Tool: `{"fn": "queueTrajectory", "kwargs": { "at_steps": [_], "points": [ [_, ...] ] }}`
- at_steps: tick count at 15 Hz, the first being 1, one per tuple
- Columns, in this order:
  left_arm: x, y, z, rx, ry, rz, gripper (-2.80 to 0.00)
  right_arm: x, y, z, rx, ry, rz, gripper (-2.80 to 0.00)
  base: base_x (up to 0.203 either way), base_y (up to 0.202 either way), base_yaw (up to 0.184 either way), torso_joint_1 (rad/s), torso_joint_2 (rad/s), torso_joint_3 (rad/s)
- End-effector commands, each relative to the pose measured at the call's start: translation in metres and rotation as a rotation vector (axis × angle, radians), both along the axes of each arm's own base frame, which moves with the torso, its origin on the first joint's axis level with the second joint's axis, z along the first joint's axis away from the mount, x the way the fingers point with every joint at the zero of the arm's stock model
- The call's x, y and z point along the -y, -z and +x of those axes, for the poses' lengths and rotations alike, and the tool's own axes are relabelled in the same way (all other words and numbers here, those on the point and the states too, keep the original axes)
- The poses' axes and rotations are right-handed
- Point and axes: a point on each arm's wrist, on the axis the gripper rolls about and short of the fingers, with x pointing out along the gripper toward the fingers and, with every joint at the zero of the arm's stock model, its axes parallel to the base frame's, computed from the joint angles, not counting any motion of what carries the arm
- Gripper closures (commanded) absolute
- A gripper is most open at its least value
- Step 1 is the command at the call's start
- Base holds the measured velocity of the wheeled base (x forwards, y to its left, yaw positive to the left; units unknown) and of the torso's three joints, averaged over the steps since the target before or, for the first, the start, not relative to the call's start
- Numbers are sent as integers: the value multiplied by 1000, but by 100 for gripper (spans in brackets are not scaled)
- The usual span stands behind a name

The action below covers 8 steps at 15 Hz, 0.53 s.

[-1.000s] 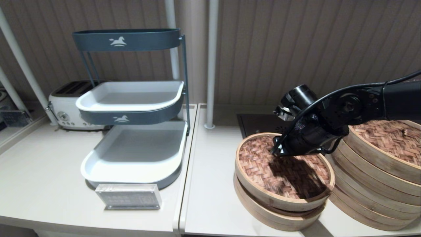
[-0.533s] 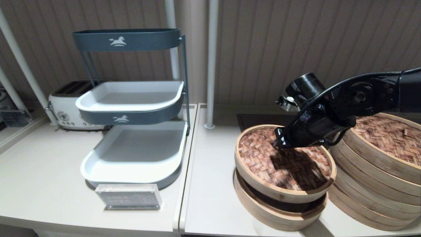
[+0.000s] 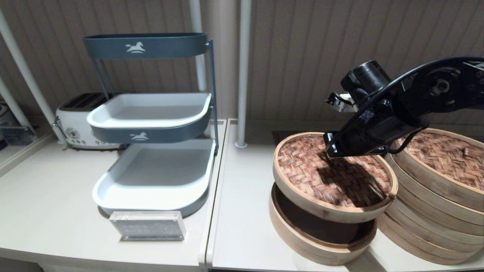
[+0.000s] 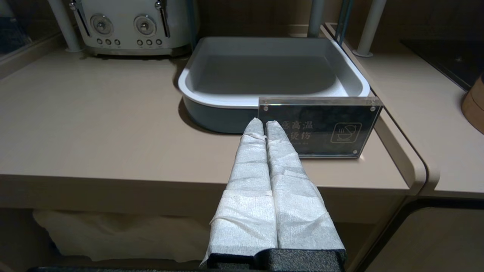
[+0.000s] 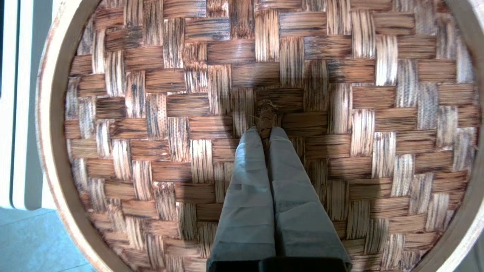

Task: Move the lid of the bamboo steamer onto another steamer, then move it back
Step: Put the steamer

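Right gripper [image 3: 328,151] is pinched closed on the thin loop handle [image 5: 267,118] at the centre of the bamboo steamer lid [image 3: 332,177]. In the wrist view the two wrapped fingers [image 5: 245,177] meet with the handle's frayed knot showing just past their tips.

Lid position: hanging directly under the gripper, clear of the low base basket [image 3: 298,238] below it, whose dark interior is exposed. The lid is tilted, the edge toward the tall steamer riding lower than the edge on the far side. Its raised rim sits just beside the tall stacked steamer [image 3: 423,223] on the arm's side; I cannot tell whether they touch.

That tall stack already carries its own woven lid with a pale knob [image 3: 467,152].

Left gripper [image 4: 265,128]: parked low at the counter's front edge, fingers pressed together on nothing, pointing at a clear acrylic sign [image 4: 318,127] standing before the grey tray rack [image 4: 353,81].

Handling judgement:
- Lid looks light and stiff: woven top, thin bamboo band.
- The loop is the only central hold. A single-point grip lets the lid swing and tilt, as it does here.
- Loop fibre looks worn; a jerk could strain it.
- The rim could clip the tall stack's tiers on the way across, so more height seems needed.
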Motion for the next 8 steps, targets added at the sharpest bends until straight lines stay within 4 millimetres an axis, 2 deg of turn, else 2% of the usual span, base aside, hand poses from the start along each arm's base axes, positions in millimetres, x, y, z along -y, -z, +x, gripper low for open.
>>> {"fn": "queueTrajectory", "kwargs": {
  "at_steps": [1,8],
  "points": [
    [0,8,2,-27,0,0,0,2,-13,-2,30,2,8,0,0,0,0,0,0,0],
    [0,8,2,-26,0,0,0,7,-46,-11,62,-6,8,0,0,0,0,0,0,0]
  ]
}}
